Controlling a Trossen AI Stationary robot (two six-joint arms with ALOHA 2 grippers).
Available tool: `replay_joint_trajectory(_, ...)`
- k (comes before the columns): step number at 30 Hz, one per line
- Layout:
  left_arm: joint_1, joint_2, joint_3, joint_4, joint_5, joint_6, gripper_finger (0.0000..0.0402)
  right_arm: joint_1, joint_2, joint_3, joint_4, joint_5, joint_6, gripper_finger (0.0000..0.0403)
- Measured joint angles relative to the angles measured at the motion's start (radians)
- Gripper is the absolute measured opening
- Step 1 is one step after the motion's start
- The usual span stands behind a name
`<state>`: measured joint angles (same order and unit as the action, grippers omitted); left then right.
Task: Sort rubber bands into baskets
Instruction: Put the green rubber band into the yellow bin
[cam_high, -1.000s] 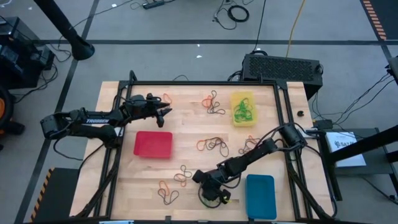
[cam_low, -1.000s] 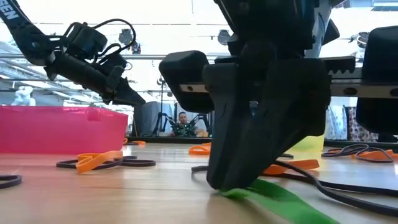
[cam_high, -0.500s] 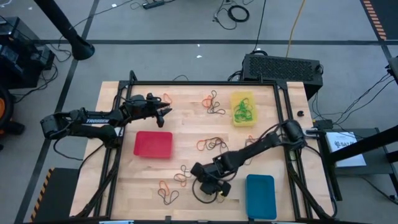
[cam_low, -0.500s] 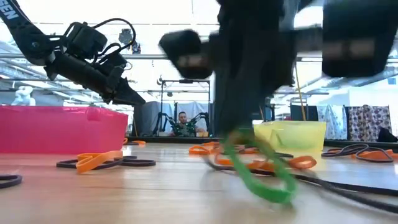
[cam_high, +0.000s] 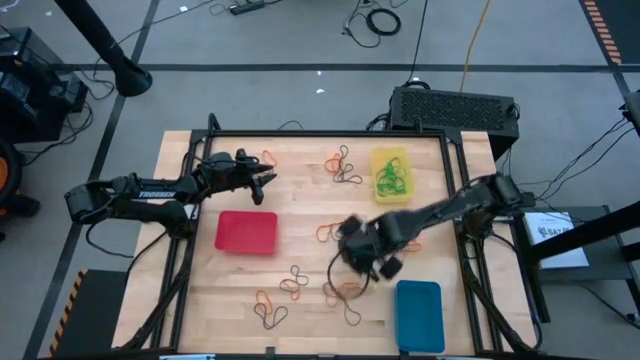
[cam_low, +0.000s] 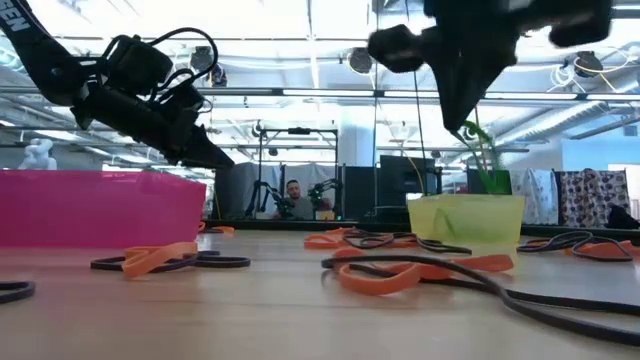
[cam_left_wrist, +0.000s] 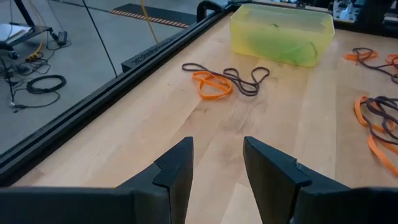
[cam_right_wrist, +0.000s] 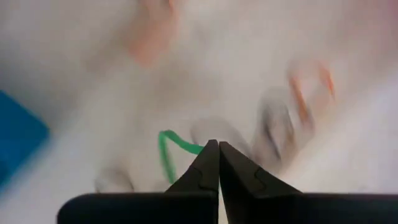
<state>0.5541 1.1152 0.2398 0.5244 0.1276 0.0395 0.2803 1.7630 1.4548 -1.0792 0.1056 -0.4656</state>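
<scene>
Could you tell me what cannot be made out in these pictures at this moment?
- Blue basket: its contents; the low view misses it, the right wrist view blurs it.
- Red basket: inside hidden by its wall in the low view.
- Right gripper, shut on the green rubber band: the table behind is motion-blurred.
- Yellow basket: green bands too small to count from above.

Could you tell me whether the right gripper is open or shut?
Shut: the right gripper fingertips meet, pinching a green rubber band.
</scene>
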Motion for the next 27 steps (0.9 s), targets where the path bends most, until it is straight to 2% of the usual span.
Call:
replay_joint_trajectory(3,0.000,0.000,0.000,0.023,0.000,0.001,0.0148,-0.075,-0.033,0.000,-0.136,0.091,0.011,0.0000)
replay_joint_trajectory(6,0.000,0.000,0.000,0.040,0.000,0.002,0.0148,-0.177,-0.073,-0.017,-0.183,0.148,-0.008,0.0000)
replay_joint_trajectory(12,0.000,0.000,0.000,0.045,-0.008,0.003,0.0148,-0.436,-0.173,-0.116,-0.176,0.157,-0.134,0.0000)
replay_joint_trajectory(16,0.000,0.000,0.000,0.045,-0.008,0.003,0.0148,-0.616,-0.208,-0.174,-0.112,0.157,-0.238,0.0000)
replay_joint_trajectory(19,0.000,0.000,0.000,0.039,-0.008,-0.004,0.0148,-0.724,-0.206,-0.197,-0.029,0.156,-0.245,0.0000)
replay_joint_trajectory(23,0.000,0.000,0.000,-0.005,-0.009,-0.007,0.0148,-0.815,-0.197,-0.210,0.088,0.150,-0.142,0.0000)
replay_joint_trajectory(27,0.000,0.000,0.000,-0.053,-0.010,-0.008,0.0148,-0.859,-0.199,-0.211,0.092,0.151,-0.104,0.0000)
